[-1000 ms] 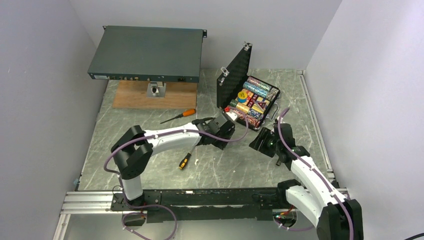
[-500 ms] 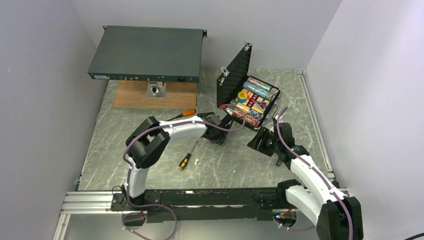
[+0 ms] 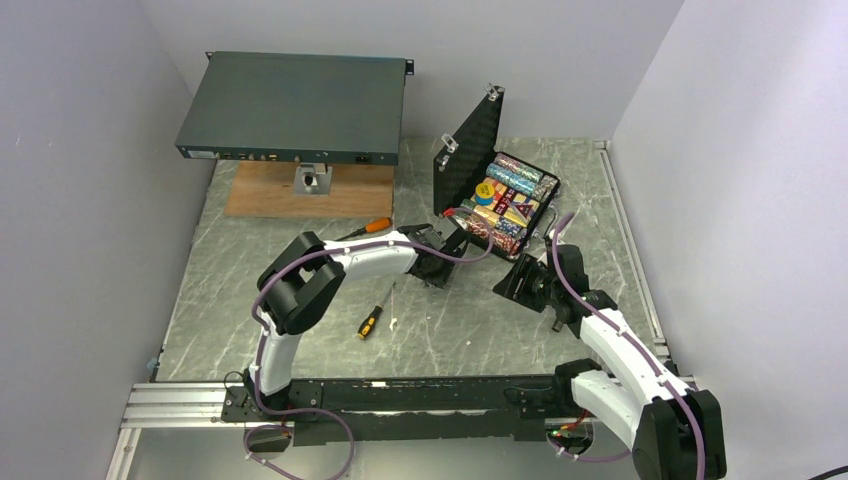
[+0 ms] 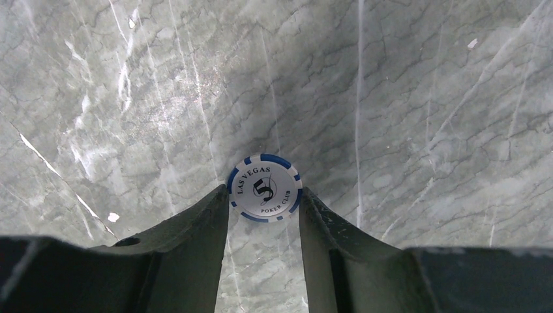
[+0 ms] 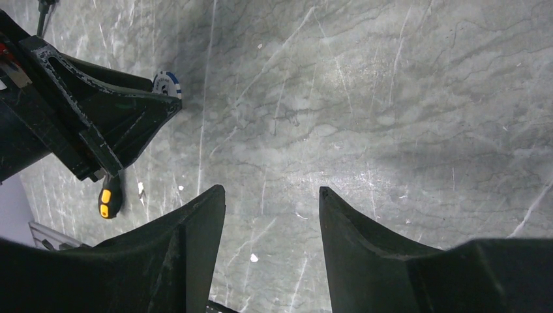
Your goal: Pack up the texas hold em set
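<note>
Since a second ago the left arm (image 3: 370,258) has lowered its gripper. The left fingers (image 4: 209,225) now pinch a whitish chip (image 4: 264,188) on the surface (image 4: 424,98) beside the open case (image 3: 470,150). The right fingers (image 5: 195,228) stay spread and empty.

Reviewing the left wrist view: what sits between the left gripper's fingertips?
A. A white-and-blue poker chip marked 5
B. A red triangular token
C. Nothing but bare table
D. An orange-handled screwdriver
A: the left wrist view shows a white-and-blue chip printed with a 5, face up against the marbled table, with the left gripper placing one fingertip against each side of it.
</note>
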{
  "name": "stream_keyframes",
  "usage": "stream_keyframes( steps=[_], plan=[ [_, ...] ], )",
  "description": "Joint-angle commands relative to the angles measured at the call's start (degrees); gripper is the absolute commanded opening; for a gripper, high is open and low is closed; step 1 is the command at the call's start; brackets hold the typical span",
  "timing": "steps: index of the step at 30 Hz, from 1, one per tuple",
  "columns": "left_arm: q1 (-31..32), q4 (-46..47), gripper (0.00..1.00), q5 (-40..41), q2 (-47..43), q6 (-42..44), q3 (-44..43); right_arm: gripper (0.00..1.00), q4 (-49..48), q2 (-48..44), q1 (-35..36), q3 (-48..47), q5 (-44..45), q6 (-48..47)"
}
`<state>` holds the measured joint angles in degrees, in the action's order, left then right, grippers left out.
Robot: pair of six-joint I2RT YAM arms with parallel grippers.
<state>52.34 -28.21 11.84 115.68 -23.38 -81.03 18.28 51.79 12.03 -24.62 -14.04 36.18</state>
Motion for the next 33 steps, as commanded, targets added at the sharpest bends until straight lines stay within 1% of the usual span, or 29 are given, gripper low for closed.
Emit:
stream_keyframes(
  steps=[1, 7, 8, 10, 13, 18, 26, 29, 31, 33],
  plan=[
    [0.2, -1.5, 0.47, -0.3, 1.6, 0.2, -1.1, 0.57, -2.5, -0.5, -0.2, 0.4, -0.7, 0.1],
    [0.2, -2.2, 0.46, -0.4, 3.6, 1.5, -1.9, 0.57, -2.2, -0.8, -0.2, 0.6, -0.7, 0.1],
    [0.3, -2.5, 0.44, -0.6, 3.9, 1.8, -2.1, 0.57, -2.0, -0.9, -0.2, 0.6, -0.6, 0.0],
    [0.2, -3.1, 0.37, -0.9, 4.0, 2.2, -2.5, 0.58, -1.6, -1.4, -0.2, 0.6, -0.4, -0.1],
    [0.3, -2.1, 0.28, -1.6, 1.8, 2.4, -1.3, 0.58, -1.4, -1.7, -0.2, 0.5, -0.1, -0.2],
    [0.2, -1.1, 0.24, -1.6, -3.5, 2.9, 0.6, 0.58, -2.6, -0.4, -0.2, 0.8, -1.3, 0.2],
    [0.6, 2.1, 0.24, -3.8, -12.3, 3.5, 6.2, 0.58, -3.8, 2.2, -0.2, -0.5, -2.8, -0.7],
    [0.9, 2.5, 0.25, -3.8, -14.3, 3.9, 7.7, 0.58, -3.3, 3.3, -0.3, -1.8, -3.1, -1.3],
    [0.9, 2.7, 0.27, -3.5, -14.8, 4.0, 8.1, 0.58, -3.7, 3.7, -0.3, -2.1, -3.4, -1.5],
    [0.9, 3.2, 0.36, -3.3, -14.3, 4.5, 7.8, 0.58, -4.0, 4.1, -0.3, -2.4, -4.0, -1.5]
  ],
)
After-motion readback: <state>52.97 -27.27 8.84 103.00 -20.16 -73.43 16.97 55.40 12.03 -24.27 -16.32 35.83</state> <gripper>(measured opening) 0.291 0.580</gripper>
